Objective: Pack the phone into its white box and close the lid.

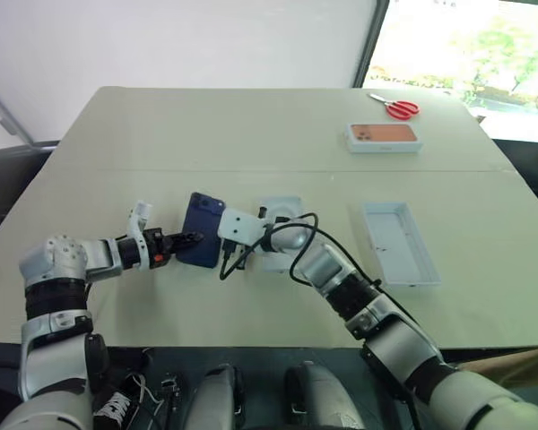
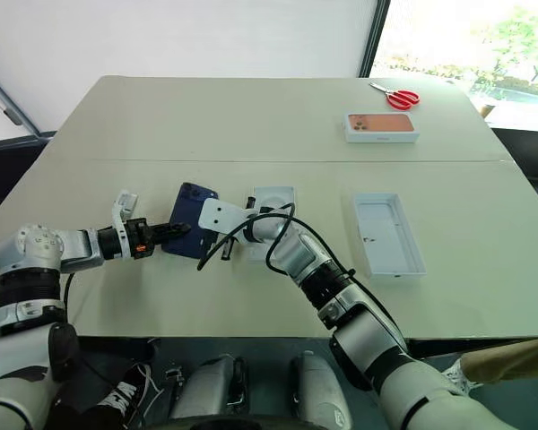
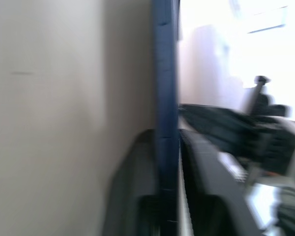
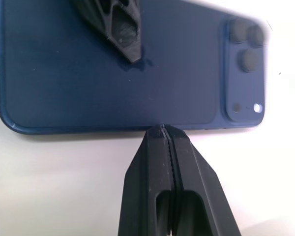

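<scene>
left gripper [image 1: 194, 238] is clamped on the phone's [image 1: 203, 229] long edge, tipping it up off the table [image 1: 251, 125]. right gripper [image 4: 163, 129] is pinched closed, empty, tips at the opposite edge. glossy rigid slab, probably slippery, so edge grips look safest. white box [image 1: 282, 211] sits just beyond, lid [image 1: 400, 243] off right.

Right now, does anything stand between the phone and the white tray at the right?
Yes. The shut right gripper touches the phone's edge, and its arm and a small white piece lie between the phone and the tray.
</scene>
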